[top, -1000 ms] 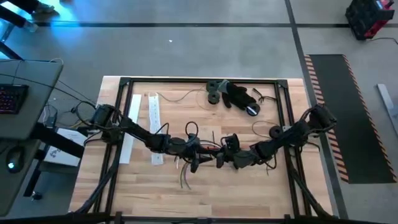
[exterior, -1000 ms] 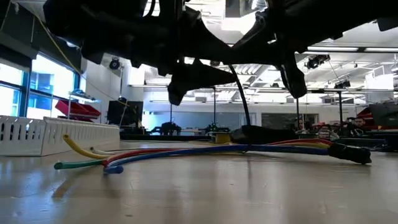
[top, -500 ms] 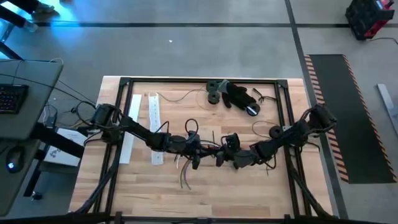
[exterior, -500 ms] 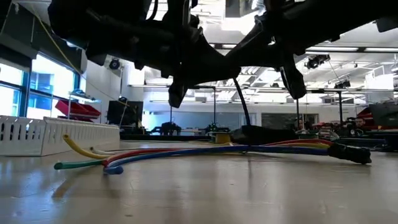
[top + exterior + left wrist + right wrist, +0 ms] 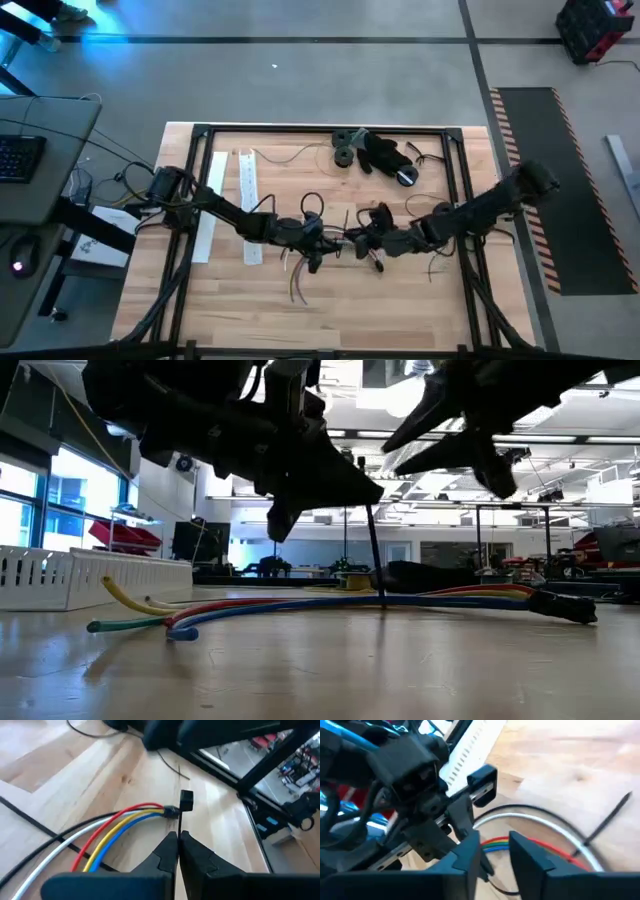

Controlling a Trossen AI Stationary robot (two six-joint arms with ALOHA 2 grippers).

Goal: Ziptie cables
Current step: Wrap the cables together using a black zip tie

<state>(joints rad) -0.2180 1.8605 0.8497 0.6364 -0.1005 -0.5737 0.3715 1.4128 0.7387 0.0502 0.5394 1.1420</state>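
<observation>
The cables point(image 5: 335, 240) lie bundled along the middle of the table, their coloured ends point(image 5: 140, 622) fanned out on the wood. A thin black ziptie point(image 5: 172, 811) runs down to the bundle, not closed round it, and its head end rises straight up. My left gripper point(image 5: 178, 834) is above the bundle, shut on that end. My right gripper point(image 5: 495, 845) hovers open just to the right of the left one point(image 5: 365, 238), above the cables point(image 5: 560, 857), with nothing between its fingers. My left gripper pinches the ziptie's thin black strap point(image 5: 179, 824) between its two fingers, just below the square head. The fingers slant down at it from the table's left. The strap runs straight from the fingers to the cables, which rest on the table.
Two white perforated strips point(image 5: 248, 190) point(image 5: 212, 200) lie at the left of the table. A black heap with round parts point(image 5: 375, 152) sits at the far edge. A loose black ziptie point(image 5: 610, 820) lies on the wood. Black frame rails point(image 5: 320, 128) border the table.
My right gripper has risen and drawn back a little toward the table's right and far side, tipping as its arm stretched out. The ziptie's strap, curved a second ago, now stands straight between my left gripper and the bundle.
</observation>
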